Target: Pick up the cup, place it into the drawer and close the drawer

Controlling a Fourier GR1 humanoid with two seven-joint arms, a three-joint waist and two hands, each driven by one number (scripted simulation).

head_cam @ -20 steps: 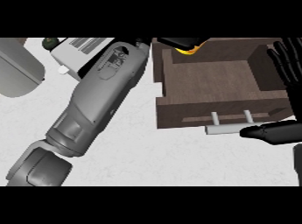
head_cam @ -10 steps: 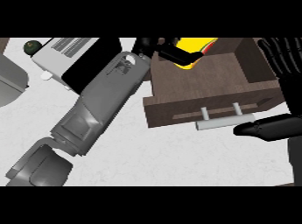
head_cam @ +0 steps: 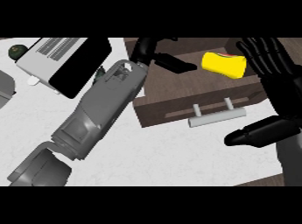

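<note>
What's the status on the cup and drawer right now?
Left robot hand open beside yellow cup. Cup above open drawer. Right robot hand open at drawer's right side. Drawer not yet closed.

The robot has grey, boxy, segmented forearms with recessed panels. Each ends in a glossy black hand: left hand (head_cam: 154, 56), right hand (head_cam: 282, 87), fingers ridged.

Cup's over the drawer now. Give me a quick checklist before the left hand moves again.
1. Drawer open: ok.
2. Cup above the drawer's inside: ok.
3. Cup held by left hand: no; its fingers end beside the cup.
4. Cup upright: not ok, it is tilted.
5. Right hand out of the cup's path: not ok, it stands open right beside it.
6. Handle free for closing: ok.
</note>
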